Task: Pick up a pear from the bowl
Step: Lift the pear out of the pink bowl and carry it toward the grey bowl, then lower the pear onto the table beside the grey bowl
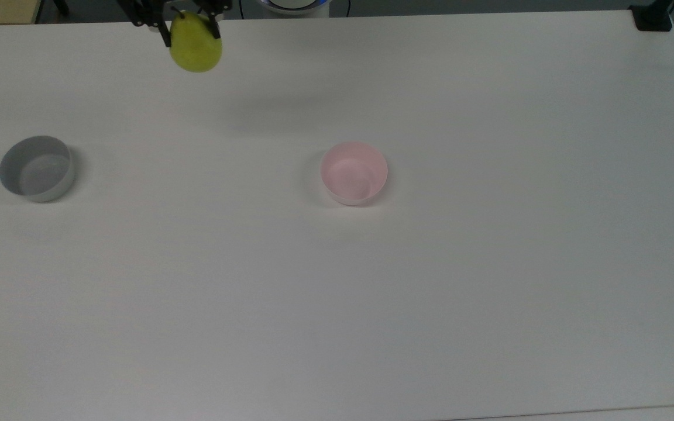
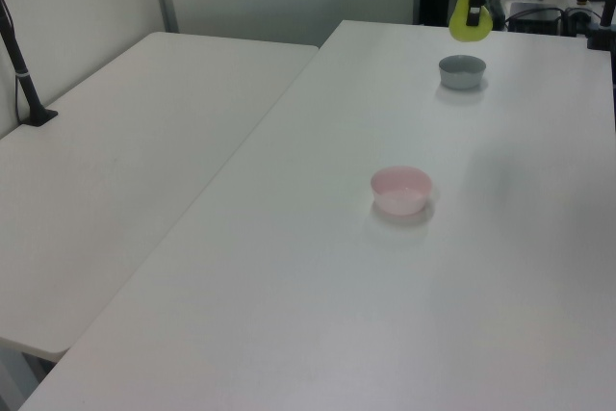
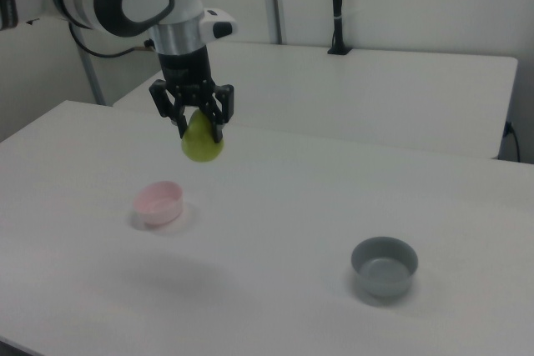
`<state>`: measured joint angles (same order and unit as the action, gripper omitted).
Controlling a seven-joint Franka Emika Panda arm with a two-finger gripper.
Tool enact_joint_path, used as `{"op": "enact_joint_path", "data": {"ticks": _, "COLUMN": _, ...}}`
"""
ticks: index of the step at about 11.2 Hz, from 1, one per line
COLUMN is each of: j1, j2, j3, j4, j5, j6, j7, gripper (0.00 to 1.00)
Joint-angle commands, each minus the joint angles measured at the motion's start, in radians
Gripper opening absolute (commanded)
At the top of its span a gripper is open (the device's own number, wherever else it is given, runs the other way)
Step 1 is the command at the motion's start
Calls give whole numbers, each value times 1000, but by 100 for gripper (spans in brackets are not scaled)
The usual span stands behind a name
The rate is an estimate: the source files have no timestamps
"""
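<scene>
The yellow-green pear [image 1: 196, 49] [image 2: 470, 22] [image 3: 202, 143] hangs in the air, high above the white table, with my gripper [image 1: 189, 28] [image 3: 199, 127] shut on its upper part. The pale pink bowl [image 1: 354, 173] [image 2: 401, 190] [image 3: 158, 203] stands empty near the table's middle. In the top view the pear is far up and to the left of the pink bowl. In the right view it hangs up and to the right of that bowl.
A grey bowl [image 1: 37, 168] [image 2: 462, 71] [image 3: 384, 266] stands empty at the top view's left. A second white table [image 2: 115, 161] adjoins on the left view's left. A black clamp post [image 1: 653, 16] sits at the top view's top right corner.
</scene>
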<state>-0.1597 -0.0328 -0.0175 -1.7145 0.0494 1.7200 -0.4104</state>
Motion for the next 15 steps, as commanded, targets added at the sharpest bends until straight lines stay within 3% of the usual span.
{"op": "enact_joint_path", "data": {"ticks": 1, "j1": -35, "j2": 1, "j3": -24, "j4": -92, "j5": 13, "j6": 157, "j7": -45, "gripper": 0}}
{"op": "enact_joint_path", "data": {"ticks": 7, "j1": -37, "j2": 186, "j3": -87, "j4": -164, "j5": -2, "j6": 487, "j7": -47, "gripper": 0}}
{"op": "enact_joint_path", "data": {"ticks": 10, "j1": -29, "j2": 275, "j3": -113, "j4": -220, "j5": -45, "j6": 642, "j7": -37, "gripper": 0}}
{"op": "enact_joint_path", "data": {"ticks": 15, "j1": -23, "j2": 338, "j3": -130, "j4": -224, "j5": -66, "j6": 695, "j7": -25, "gripper": 3}}
